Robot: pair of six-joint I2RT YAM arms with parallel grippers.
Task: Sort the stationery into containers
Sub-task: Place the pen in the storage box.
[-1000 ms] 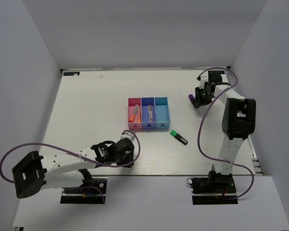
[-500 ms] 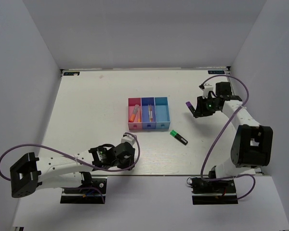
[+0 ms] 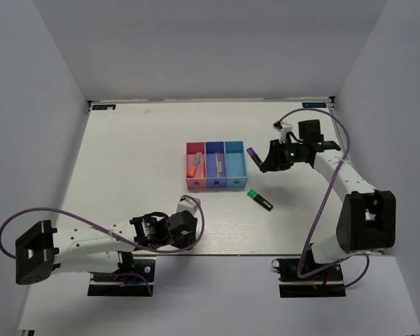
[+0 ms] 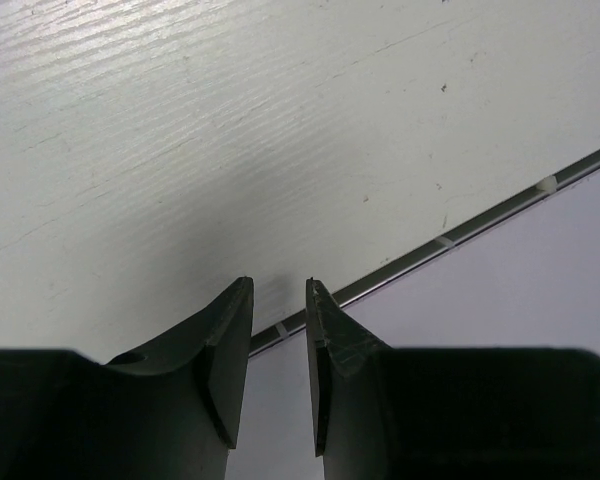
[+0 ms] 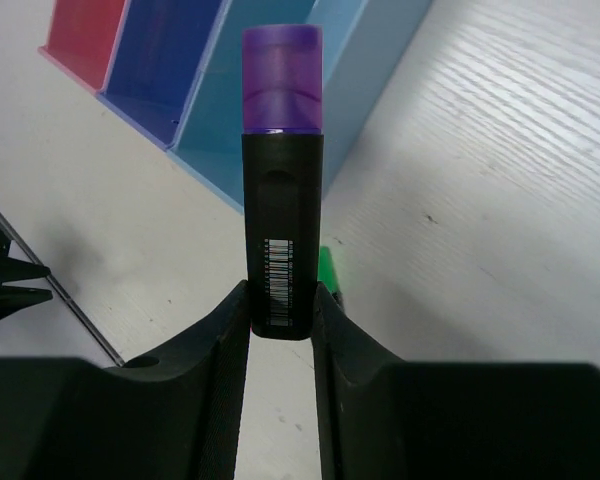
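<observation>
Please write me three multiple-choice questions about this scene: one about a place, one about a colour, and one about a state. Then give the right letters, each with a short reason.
1. Where is the green-black highlighter?
A. in the pink-red bin
B. in the left gripper
C. lying on the table

2. What colour is the cap of the held highlighter in the right gripper?
A. purple
B. orange
C. yellow

3. What does the left gripper hold?
A. a pink pen
B. nothing
C. an orange highlighter

Answers:
1 C: the top view shows it flat on the white surface, outside the bins.
2 A: the right wrist view shows a purple cap above a black body.
3 B: only the table shows through the narrow gap between its fingers.
</observation>
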